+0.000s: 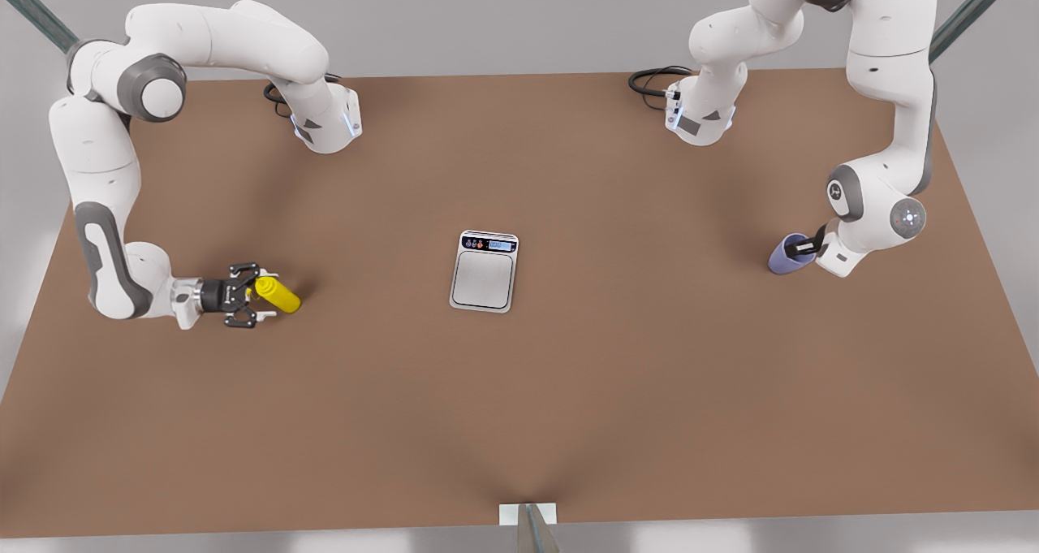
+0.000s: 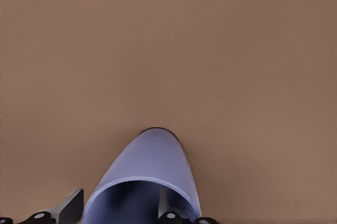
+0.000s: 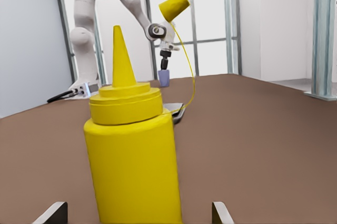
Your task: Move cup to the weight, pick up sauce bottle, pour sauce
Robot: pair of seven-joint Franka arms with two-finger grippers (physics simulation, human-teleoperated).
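Table (image 1: 519,423): brown, bearing all items. Weight (image 1: 485,271): flat silver scale at the table's centre, platform bare, display strip at its 12 o'clock edge. Left gripper (image 1: 799,248): at 3 o'clock from the weight, well apart from it, one finger (image 2: 167,203) inside the cup (image 1: 787,255) and one outside, gripping the rim wall; the cup stands on the table. Right gripper (image 1: 247,295): at 9 o'clock from the weight, fingers (image 3: 52,212) spread wide on either side of the sauce bottle (image 1: 278,294), not touching it. Risks, as judgement: the rim pinch could tilt or drop the cup in carriage, and a cup landed off-centre on the weight could tip; the unclosed right fingers could knock the bottle over if they advance before clamping. View differences: the right wrist view shows the bottle (image 3: 131,150) upright, its cap tethered and flipped off the nozzle, with the far arm and cup (image 3: 164,78) beyond; the left wrist view shows the cup (image 2: 147,179) interior.
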